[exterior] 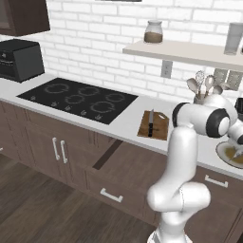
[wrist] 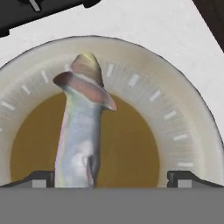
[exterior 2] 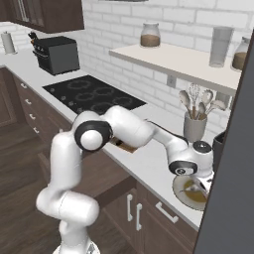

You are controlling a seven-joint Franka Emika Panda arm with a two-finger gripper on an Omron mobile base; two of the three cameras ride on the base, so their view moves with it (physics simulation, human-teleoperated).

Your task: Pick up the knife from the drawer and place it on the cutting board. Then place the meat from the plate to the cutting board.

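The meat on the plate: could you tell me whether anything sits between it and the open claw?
Nothing visible does. In the hand view the open claw hangs right over the plate, and the meat lies bare on its brown centre, nearer one finger tip than midway between the two.

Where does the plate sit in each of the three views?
Left base view: plate at the right edge, on the counter, partly behind the arm.
Right base view: lower right, under the gripper.
Hand view: plate's rim spans the frame, with the meat on it.
Shared landmark: utensil holder behind the plate in both base views.
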